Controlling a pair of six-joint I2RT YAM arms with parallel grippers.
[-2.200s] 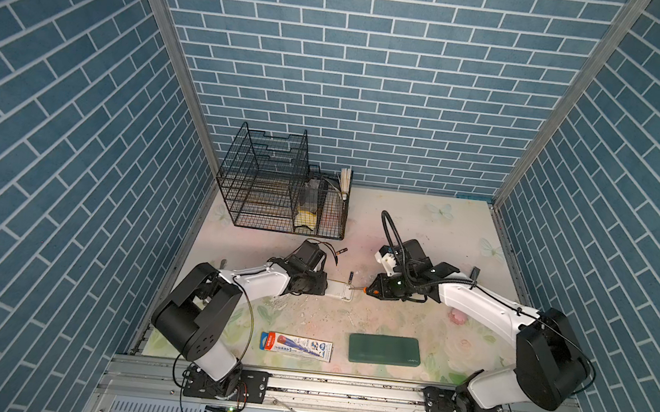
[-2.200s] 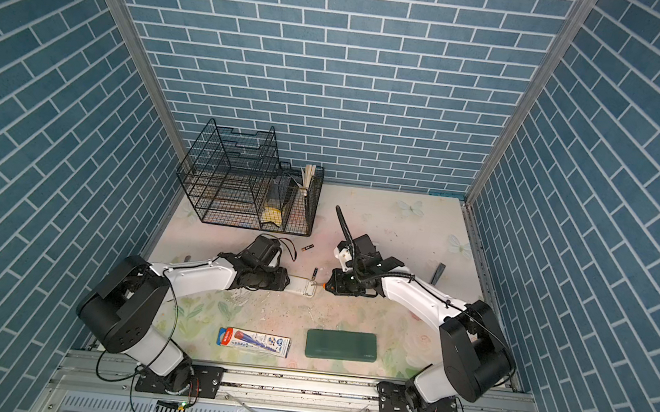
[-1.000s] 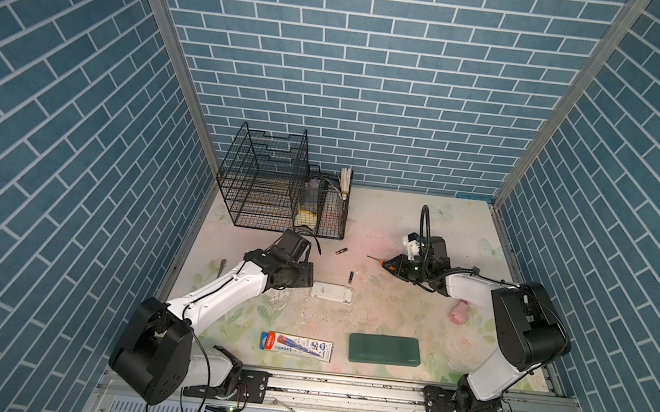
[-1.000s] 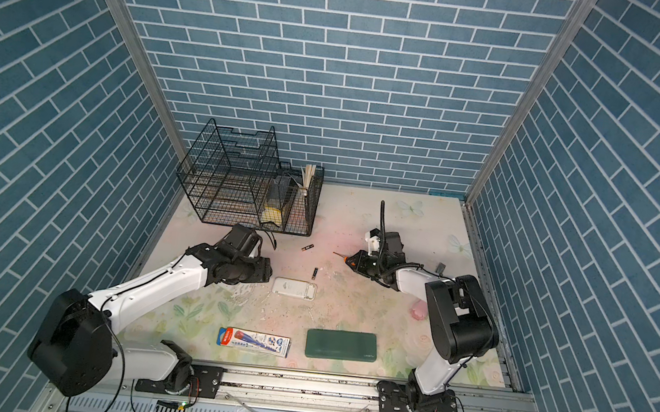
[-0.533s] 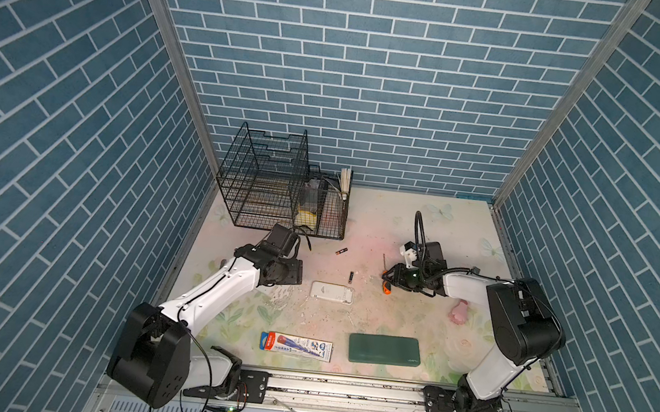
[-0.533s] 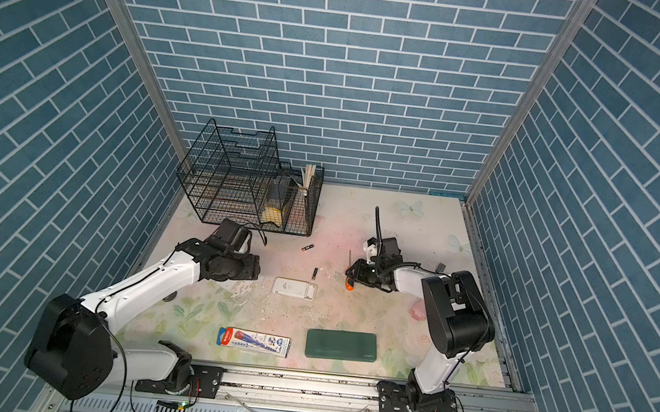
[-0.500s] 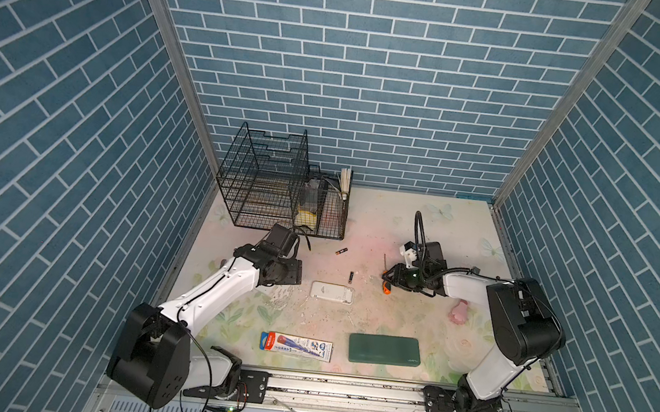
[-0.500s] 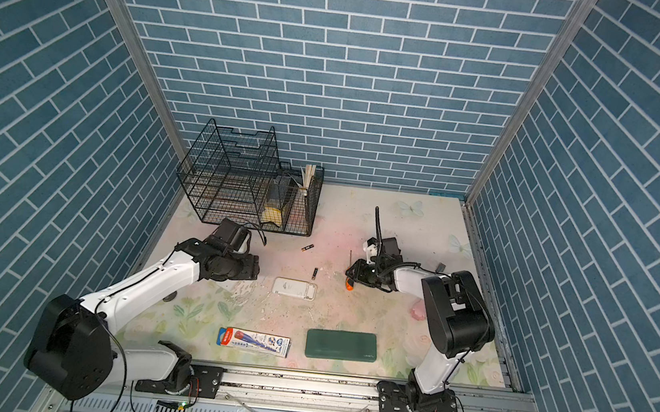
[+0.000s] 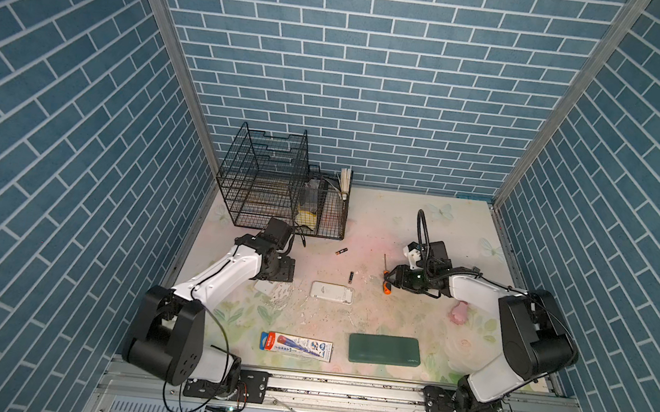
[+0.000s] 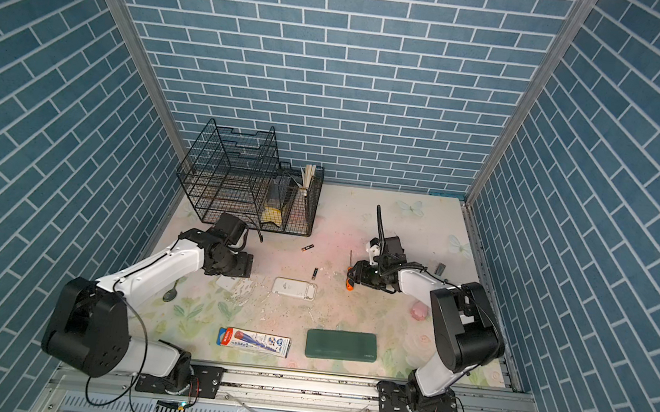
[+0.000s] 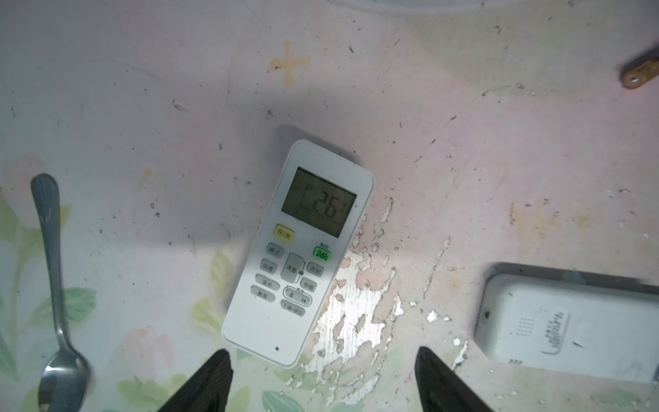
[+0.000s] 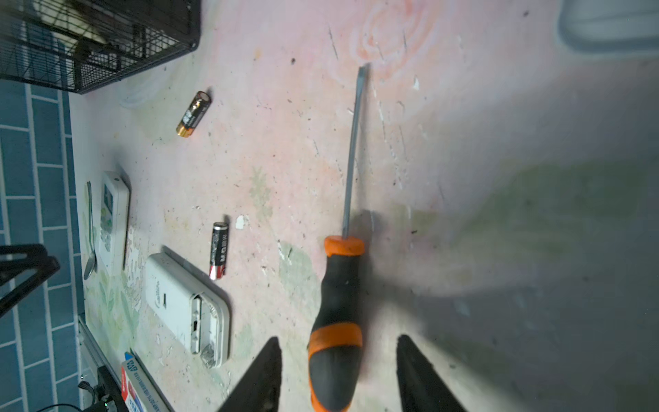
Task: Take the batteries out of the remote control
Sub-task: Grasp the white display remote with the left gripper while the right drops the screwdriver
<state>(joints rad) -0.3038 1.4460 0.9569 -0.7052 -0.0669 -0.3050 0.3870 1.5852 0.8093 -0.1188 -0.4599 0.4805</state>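
Note:
The white remote control [image 9: 331,293] [image 10: 294,289] lies face down mid-table, its battery bay [image 12: 203,321] uncovered and looking empty. Two batteries lie loose beyond it, one close [image 9: 350,276] [image 12: 219,255] and one farther back [image 9: 340,251] [image 12: 194,113]. My right gripper [image 9: 391,278] [image 12: 338,339] is open, its jaws apart on either side of the orange-and-black screwdriver handle [image 12: 338,314], which rests on the table. My left gripper [image 9: 279,273] [image 11: 321,356] is open and empty, hovering over a smaller white remote with a display [image 11: 299,249].
A black wire basket [image 9: 279,193] stands at the back left. A green case [image 9: 384,349] and a long printed box [image 9: 297,346] lie near the front edge. A spoon [image 11: 53,285] lies left of the small remote, and a pink object [image 9: 460,312] sits by the right arm.
Both grippers have left the remote control. The right one carried the screwdriver away to the right, laid it on the table and opened. The left arm drew back to the left.

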